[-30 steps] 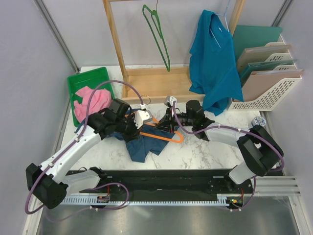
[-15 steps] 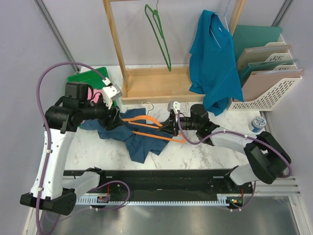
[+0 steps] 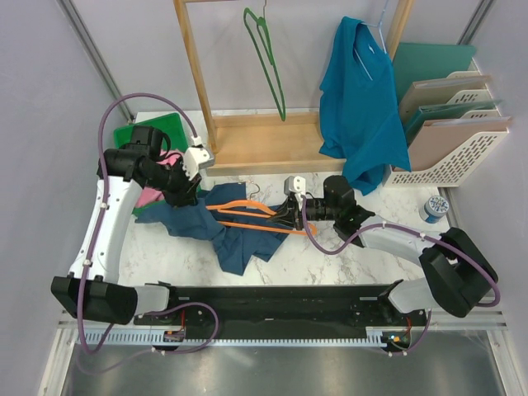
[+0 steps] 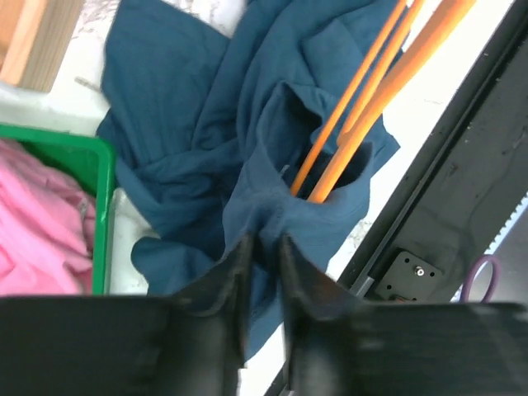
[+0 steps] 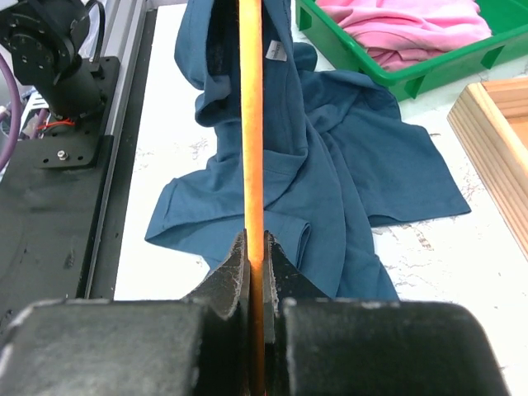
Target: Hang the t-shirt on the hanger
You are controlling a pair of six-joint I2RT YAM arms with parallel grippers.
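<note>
1. The table [image 3: 330, 247] is white marble and carries everything here.
2. A wooden rack [image 3: 264, 144] stands at the far side, with a green hanger [image 3: 266, 58] and a teal shirt [image 3: 363, 99] hanging from it.
3. The t-shirt [image 3: 190, 221] lies crumpled on the table left of centre, just in front of the green tray.
4. The green tray [image 5: 388, 70] sits at the far left and holds a pink garment [image 5: 412, 25].
5. The hanger [image 5: 251, 124] is held up over the t-shirt. Its left end is tucked into an opening in the cloth, and its right part reaches out over the bare table.
6. The left gripper [image 4: 262, 247] is at the t-shirt's far left edge. Its jaws are narrow, with a raised fold of the navy cloth pinched between them.
7. The right gripper [image 5: 257, 247] is at the hanger's right end, its jaws closed tight on the orange bar.
</note>
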